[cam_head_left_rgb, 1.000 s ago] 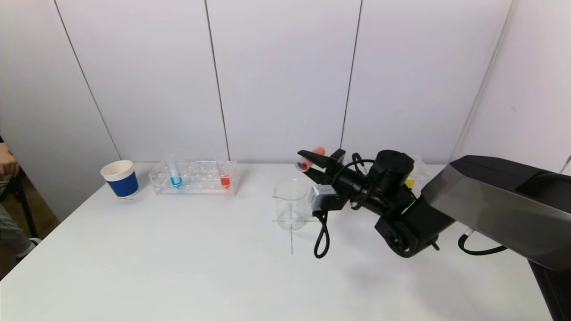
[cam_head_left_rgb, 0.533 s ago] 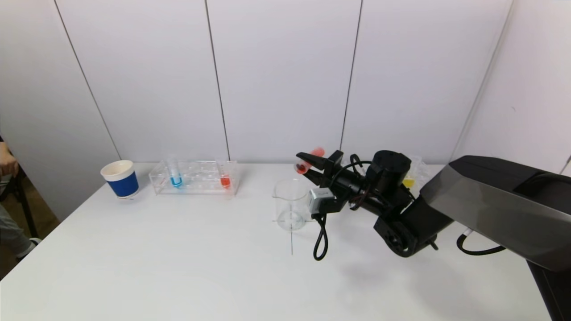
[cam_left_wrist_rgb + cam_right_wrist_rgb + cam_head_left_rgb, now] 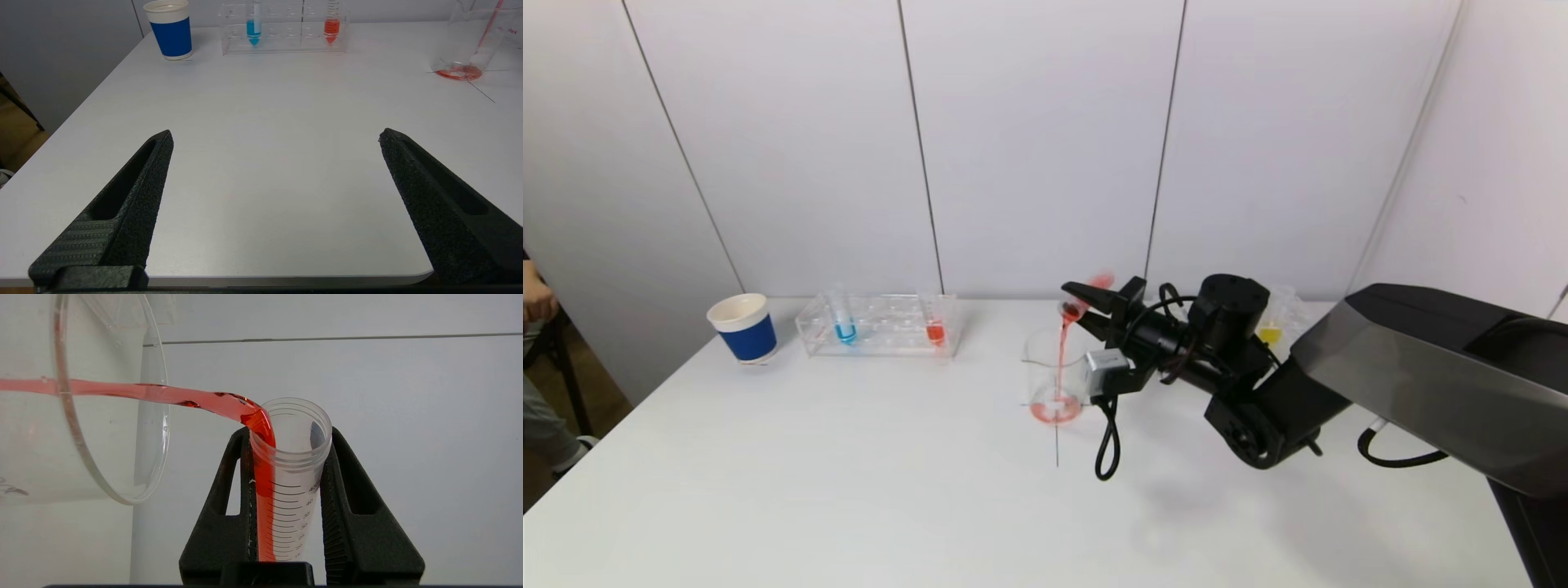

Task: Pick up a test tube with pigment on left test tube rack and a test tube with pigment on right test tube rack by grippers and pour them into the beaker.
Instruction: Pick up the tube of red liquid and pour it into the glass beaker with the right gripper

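Observation:
My right gripper [image 3: 1083, 305] is shut on a graduated test tube [image 3: 292, 473], tipped mouth-down over the clear beaker [image 3: 1045, 363]. Red pigment runs from the tube's lip in a thin stream and pools red on the beaker's floor [image 3: 457, 72]. The left test tube rack [image 3: 882, 328] at the back left holds a blue tube [image 3: 845, 328] and a red tube [image 3: 935, 330]. The right test tube rack [image 3: 1289, 314] is mostly hidden behind my right arm, and a yellow tube [image 3: 1271, 333] shows in it. My left gripper [image 3: 276, 132] hangs open over the table's near edge, holding nothing.
A blue-sleeved paper cup [image 3: 743, 328] stands left of the left rack. A black cable loop [image 3: 1107, 445] hangs from the right wrist to the table beside the beaker. A person's arm [image 3: 534, 300] shows at the far left edge.
The right gripper has tipped the tube further over the beaker. Red pigment, held in the tube before, now streams out and collects on the beaker's floor.

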